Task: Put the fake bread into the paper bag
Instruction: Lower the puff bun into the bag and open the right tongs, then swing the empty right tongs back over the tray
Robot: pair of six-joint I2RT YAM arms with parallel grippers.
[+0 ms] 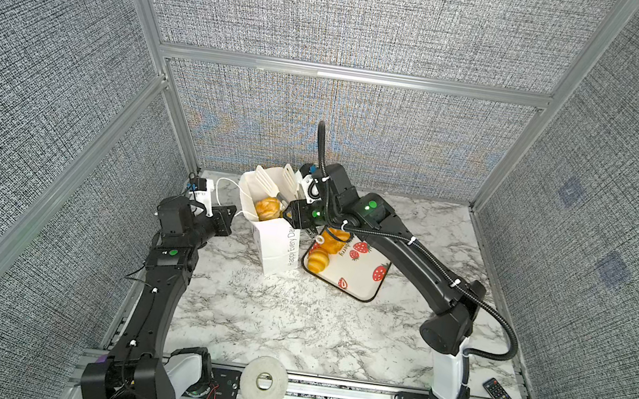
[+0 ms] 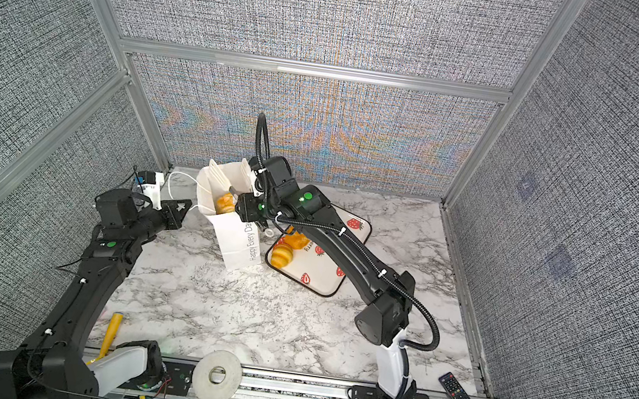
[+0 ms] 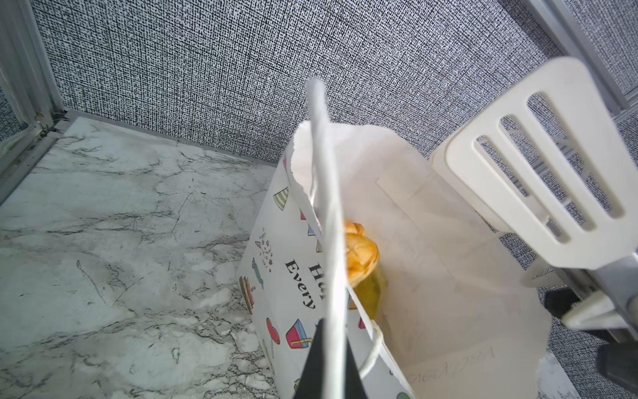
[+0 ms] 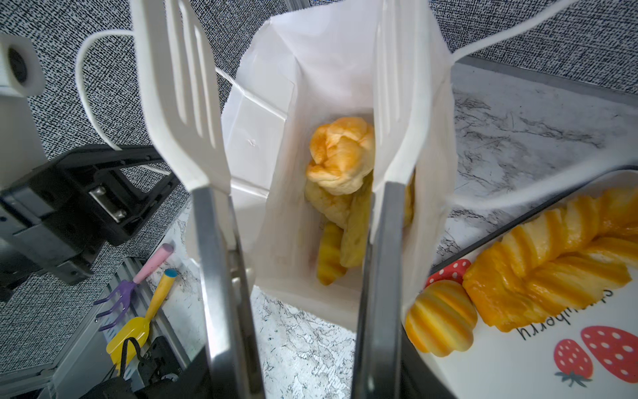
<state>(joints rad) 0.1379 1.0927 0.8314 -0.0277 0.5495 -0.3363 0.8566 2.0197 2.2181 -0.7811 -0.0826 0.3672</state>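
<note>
Right gripper (image 1: pixel 294 215) is clamped on the metal arms of a pair of white slotted tongs (image 4: pixel 183 103), and we find the blades parted and empty, poised over the mouth of the paper bag (image 1: pixel 274 245). Left gripper (image 1: pixel 233 214) is pinched tight on a cord handle (image 3: pixel 324 207), drawing that side of the bag outward. The bag stands upright on the marble table (image 1: pixel 251 325), with several pieces of fake bread (image 4: pixel 340 155) lying inside.

Two pieces remain outside: a braided loaf (image 4: pixel 552 248) and a small ridged roll (image 4: pixel 440 317), touching each other on the strawberry tray (image 1: pixel 362 273), just beside the bag on the right arm's side.

We judge the right arm both nearer and the only one free. The loaf's long axis runs roughly along the tray rim nearest the bag, so the blades would need to close across its narrow width. The upper cord loop hangs near that path and could snag.
</note>
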